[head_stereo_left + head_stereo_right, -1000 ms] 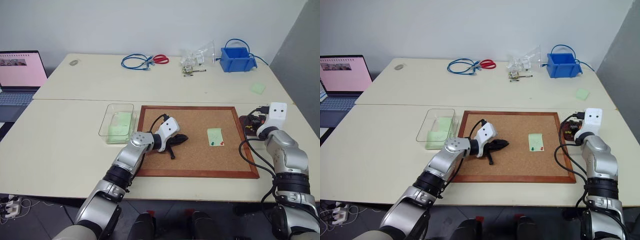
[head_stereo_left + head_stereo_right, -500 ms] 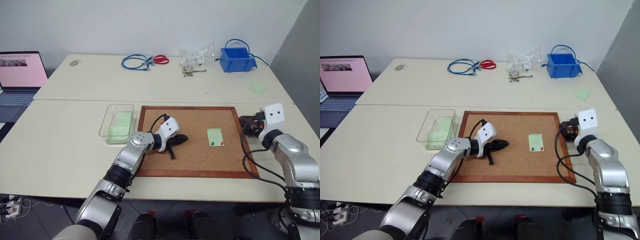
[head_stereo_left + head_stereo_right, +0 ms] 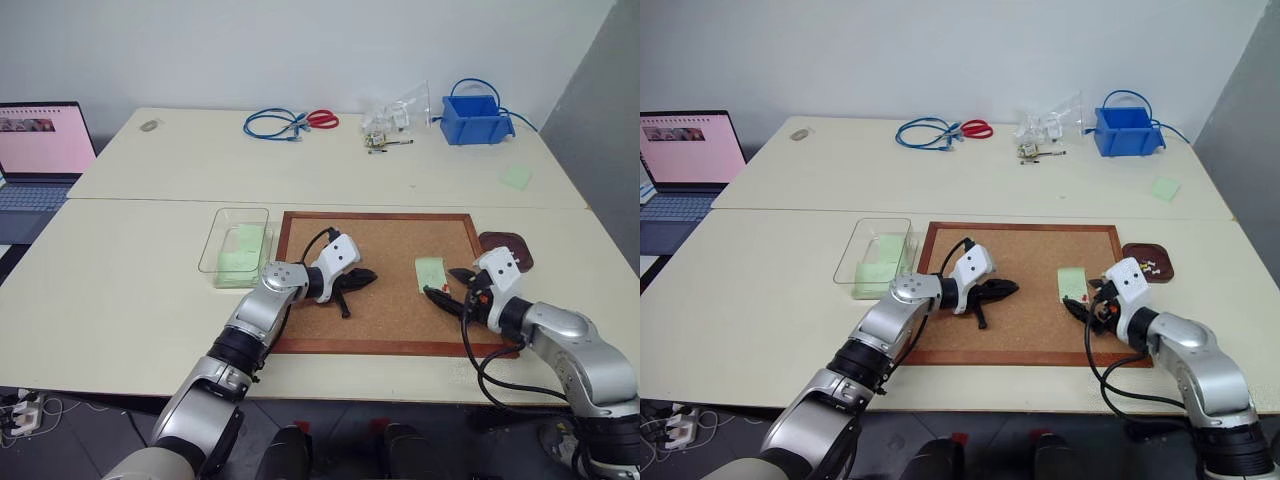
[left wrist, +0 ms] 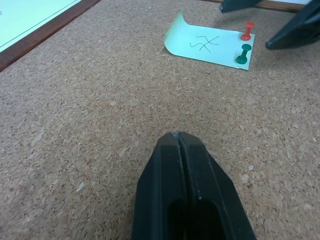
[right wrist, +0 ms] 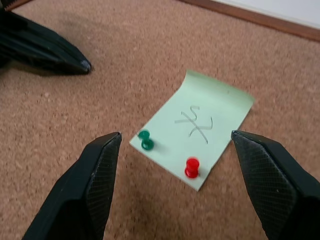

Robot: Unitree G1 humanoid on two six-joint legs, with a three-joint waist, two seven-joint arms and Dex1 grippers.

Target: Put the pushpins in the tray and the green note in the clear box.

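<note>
We see the pale green paper note lying on the brown cork board, toward its right side, pinned by a green round-headed pushpin and a red round-headed pushpin along its near edge, with a pencilled scribble on its face. Our right tool hovers just over that near edge with its black fingers spread wide, one on each side of the two pins, touching neither. Our left tool rests on the middle of the board with its fingers pressed tight together and nothing between them. The small dark brown tray sits on the tabletop just right of the board's frame, with small pale bits inside. The clear rectangular plastic box stands just left of the board, holding green paper.
</note>
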